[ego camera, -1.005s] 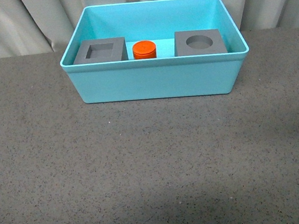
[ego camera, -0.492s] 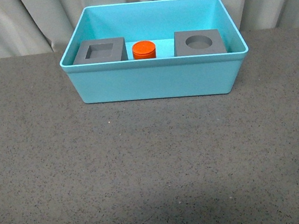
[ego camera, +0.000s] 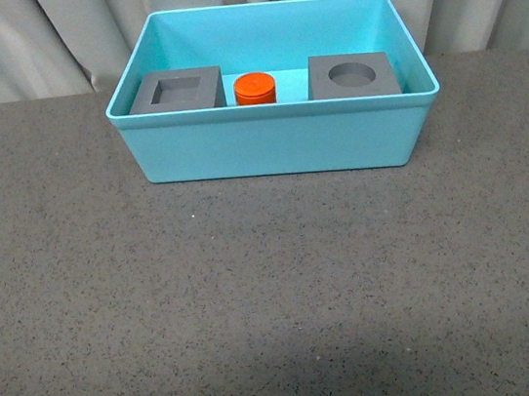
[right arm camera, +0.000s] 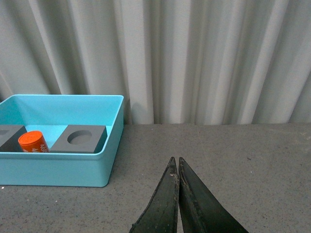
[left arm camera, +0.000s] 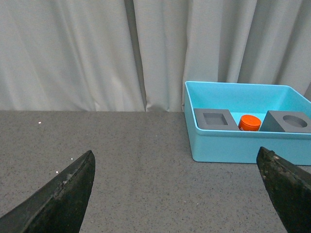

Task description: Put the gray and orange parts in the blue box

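The turquoise blue box (ego camera: pixel 277 147) stands at the back middle of the dark table. Inside it, in a row, sit the gray cube with a square recess (ego camera: pixel 177 90), the orange cylinder (ego camera: pixel 255 88) and the gray cube with a round recess (ego camera: pixel 353 75). No gripper shows in the front view. In the left wrist view my left gripper (left arm camera: pixel 177 158) is open and empty, well away from the box (left arm camera: pixel 243 145), with the parts visible inside. In the right wrist view my right gripper (right arm camera: pixel 176 160) is shut and empty, off to the side of the box (right arm camera: pixel 58 170).
Pale pleated curtains (ego camera: pixel 26 44) hang behind the table's far edge. The dark speckled tabletop (ego camera: pixel 278 295) stretches from the box to the front edge.
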